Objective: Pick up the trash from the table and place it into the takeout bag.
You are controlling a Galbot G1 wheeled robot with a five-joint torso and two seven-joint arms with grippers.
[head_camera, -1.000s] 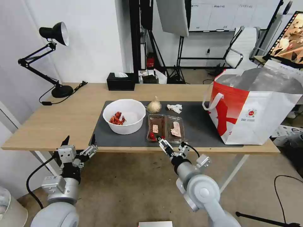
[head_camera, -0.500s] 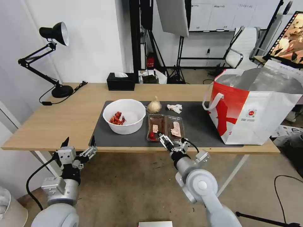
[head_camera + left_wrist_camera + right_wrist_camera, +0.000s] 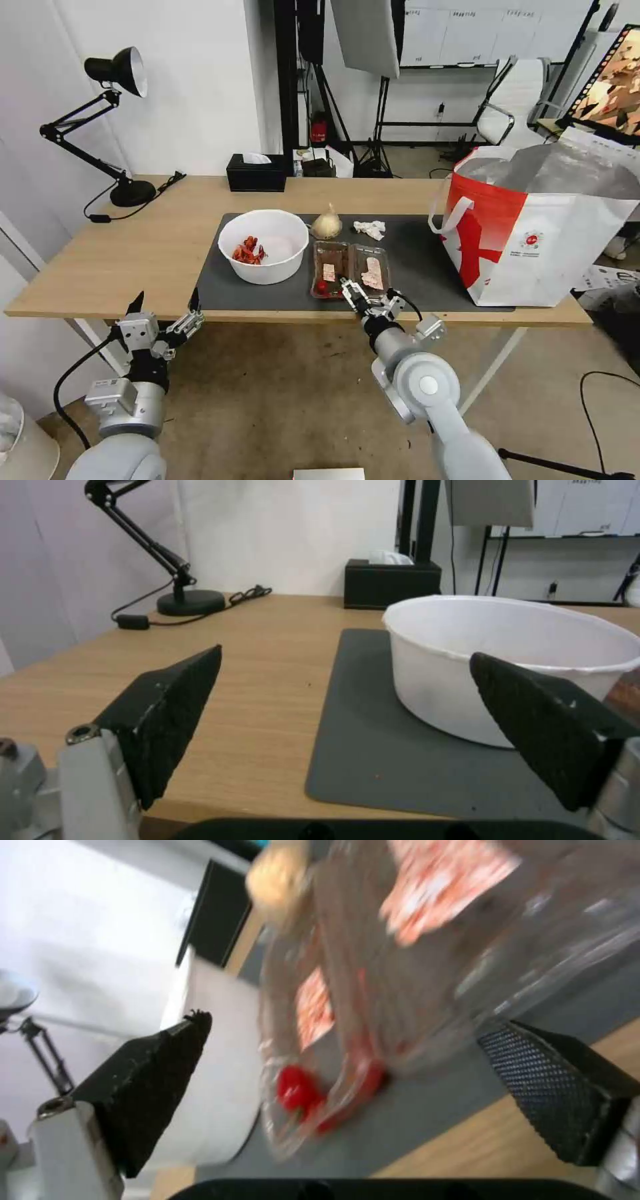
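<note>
Light wood runs the length of the table (image 3: 133,257), its dark grey mat (image 3: 413,267) carrying the trash in front of a studio backdrop of stands and a desk lamp (image 3: 110,127). At the mat's near edge, the right gripper (image 3: 369,297) has its fingers spread, reaching toward the front lip of the clear clamshell tray (image 3: 350,268) without yet closing on it; its wrist camera shows the tray (image 3: 373,1005) lying between the two black pads (image 3: 160,1090). This looks like the approach to the first pick. Closing on the thin plastic rim should call for a level, careful pinch. Beside the tray sit the white bowl (image 3: 263,245), the onion and the napkin (image 3: 369,229). Farther right stands the takeout bag (image 3: 533,233), mouth open. Off the near left corner, the left gripper (image 3: 163,313) hangs open-fingered.
</note>
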